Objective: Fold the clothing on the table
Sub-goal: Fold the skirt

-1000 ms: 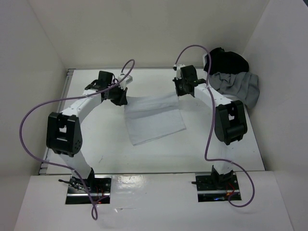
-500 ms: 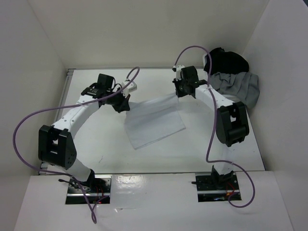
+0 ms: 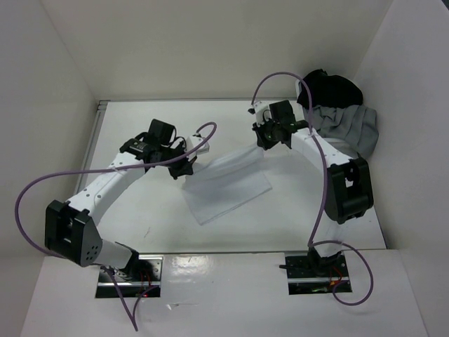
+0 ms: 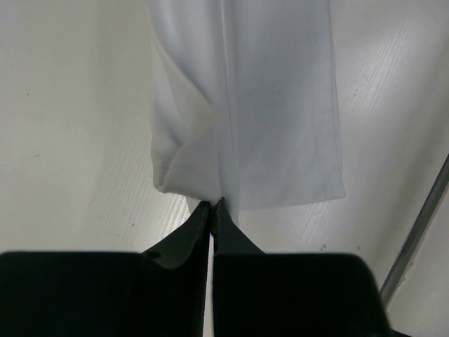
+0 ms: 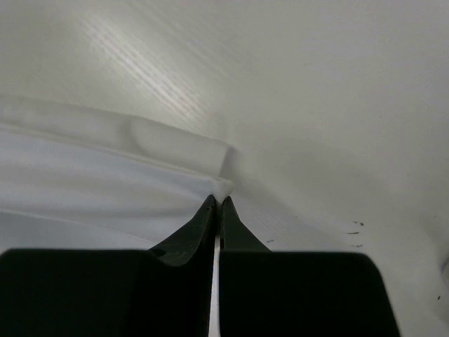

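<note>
The clothing [image 3: 228, 181] is a thin white garment in the middle of the table [image 3: 140, 217], its far edge lifted off the surface. My left gripper [image 3: 185, 168] is shut on the clothing's far left corner; in the left wrist view the fabric [image 4: 245, 105] hangs from the pinched tips [image 4: 212, 205]. My right gripper [image 3: 262, 144] is shut on the far right corner; the right wrist view shows the fabric [image 5: 105, 175] bunched at the tips [image 5: 217, 200]. The near part of the clothing lies flat on the table.
A black garment [image 3: 330, 88] and a grey garment [image 3: 347, 126] are heaped at the table's far right corner, close behind the right arm. White walls enclose the table on three sides. A metal edge rail [image 3: 93, 140] runs along the left side.
Both grippers have moved toward the near edge with the far edge of the clothing in them, carrying it over the part that lies flat. The left arm's elbow has swung down and left.
</note>
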`<control>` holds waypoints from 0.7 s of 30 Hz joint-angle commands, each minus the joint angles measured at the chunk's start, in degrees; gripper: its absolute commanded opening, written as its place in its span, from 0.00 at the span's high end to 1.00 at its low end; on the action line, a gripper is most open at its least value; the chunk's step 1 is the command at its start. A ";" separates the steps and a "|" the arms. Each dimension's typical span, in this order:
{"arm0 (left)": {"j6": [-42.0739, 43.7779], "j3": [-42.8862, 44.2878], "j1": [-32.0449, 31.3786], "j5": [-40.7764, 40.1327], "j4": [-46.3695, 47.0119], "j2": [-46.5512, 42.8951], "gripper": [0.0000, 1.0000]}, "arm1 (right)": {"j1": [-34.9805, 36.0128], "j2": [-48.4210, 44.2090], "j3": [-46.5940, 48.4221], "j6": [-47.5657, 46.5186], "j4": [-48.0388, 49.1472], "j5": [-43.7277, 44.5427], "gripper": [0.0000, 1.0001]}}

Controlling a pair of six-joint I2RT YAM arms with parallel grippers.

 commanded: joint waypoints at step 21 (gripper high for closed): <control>7.77 -6.39 -5.70 -4.30 -7.84 -9.11 0.77 | -1.55 -12.37 -11.86 -23.37 -8.24 -6.21 0.76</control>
